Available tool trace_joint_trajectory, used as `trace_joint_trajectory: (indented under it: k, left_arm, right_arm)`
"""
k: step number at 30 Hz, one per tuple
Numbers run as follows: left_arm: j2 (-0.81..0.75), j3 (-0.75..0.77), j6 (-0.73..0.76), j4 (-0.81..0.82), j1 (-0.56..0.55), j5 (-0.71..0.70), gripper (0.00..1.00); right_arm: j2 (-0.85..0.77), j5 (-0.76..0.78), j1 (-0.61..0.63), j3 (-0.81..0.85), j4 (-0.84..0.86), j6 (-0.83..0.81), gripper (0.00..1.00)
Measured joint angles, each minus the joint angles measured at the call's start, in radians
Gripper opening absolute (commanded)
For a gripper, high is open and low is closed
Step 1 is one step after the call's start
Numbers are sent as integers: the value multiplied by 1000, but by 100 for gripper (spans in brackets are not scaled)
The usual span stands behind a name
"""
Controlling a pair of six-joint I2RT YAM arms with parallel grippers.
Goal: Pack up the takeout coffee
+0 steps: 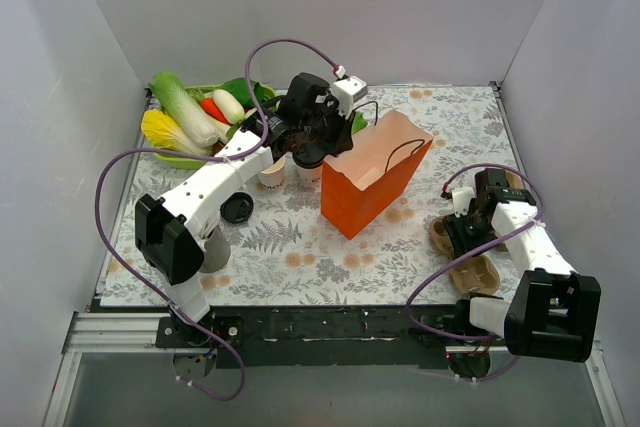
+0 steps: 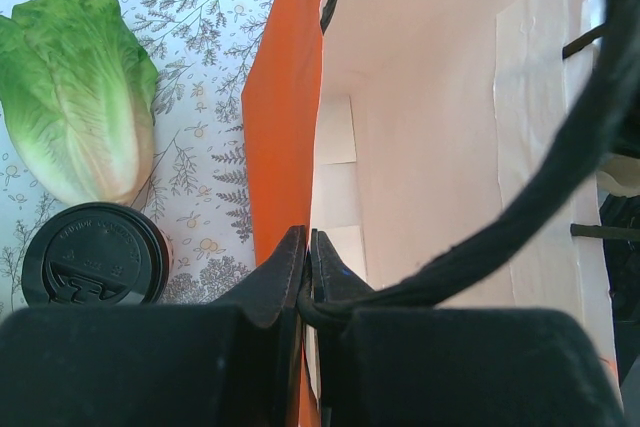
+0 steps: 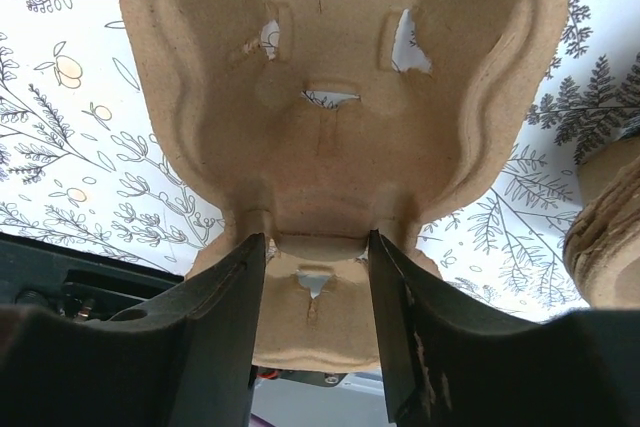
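The takeout coffee (image 2: 95, 257), a small white cup with a black lid, stands left of the orange paper bag (image 2: 285, 97); in the top view the coffee (image 1: 308, 169) sits under my left wrist. My left gripper (image 2: 308, 237) is shut on the bag's near wall and its black handle cord, at the bag's (image 1: 375, 182) left rim, where the gripper (image 1: 318, 142) shows from above. My right gripper (image 3: 317, 242) is closing on the narrow neck of a brown cardboard cup carrier (image 3: 330, 97) at the right of the table (image 1: 462, 222).
A bare-rimmed white cup (image 1: 272, 175) stands left of the coffee, and a loose black lid (image 1: 236, 209) lies nearer. A green tray of toy vegetables (image 1: 195, 117) is at the back left; a lettuce (image 2: 80, 87) lies by the bag. A second carrier (image 3: 610, 237) is beside the right gripper.
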Motion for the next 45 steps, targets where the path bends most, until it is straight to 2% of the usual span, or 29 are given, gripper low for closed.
trace_joint_trajectory:
  k: [6, 10, 13, 15, 18, 19, 21, 24, 26, 28, 34, 36, 38, 39, 41, 45]
  left_arm:
    - [0, -2, 0, 0, 0, 0, 0]
    - [0, -2, 0, 0, 0, 0, 0]
    - [0, -2, 1, 0, 0, 0, 0]
    - [0, -2, 1, 0, 0, 0, 0]
    - [0, -2, 3, 0, 0, 3, 0]
    - [0, -2, 5, 0, 0, 6, 0]
    - [-2, -3, 16, -1, 0, 24, 0]
    - [-8, -4, 50, -17, 0, 69, 0]
    - [-16, -4, 83, -42, 0, 101, 0]
    - [-26, -4, 119, -69, 0, 130, 0]
    - [-85, -5, 240, -159, 0, 218, 0]
    - [-106, -10, 266, -167, 0, 237, 2]
    - [-122, -14, 286, -170, 0, 250, 10]
    - [-125, -15, 296, -170, 0, 255, 20]
    - [-126, -17, 308, -170, 0, 265, 25]
    - [-124, -21, 307, -170, 1, 286, 19]
  right_arm:
    - [0, 0, -13, -16, -2, 17, 49]
    - [0, -5, -26, -16, 0, 28, 41]
    - [0, -8, -37, -13, -1, 29, 31]
    - [0, -12, -46, -13, -2, 29, 31]
    - [0, -24, -70, 13, -29, 26, 25]
    - [0, -30, -77, 32, -41, 24, 21]
    - [0, -39, -85, 97, -73, 21, 20]
    - [0, -69, -89, 260, -118, 12, 17]
    - [0, -103, -90, 365, -133, 3, 10]
    - [2, -153, -90, 479, -142, -4, 1]
    - [26, -356, -91, 740, -133, -10, 1]
    - [47, -480, -91, 823, -100, -2, 1]
    - [64, -607, -91, 890, -45, 17, 1]
    - [67, -671, -91, 910, -11, 33, 1]
    - [71, -794, -91, 938, 45, 79, 1]
    - [79, -970, -76, 961, 166, 199, 1]
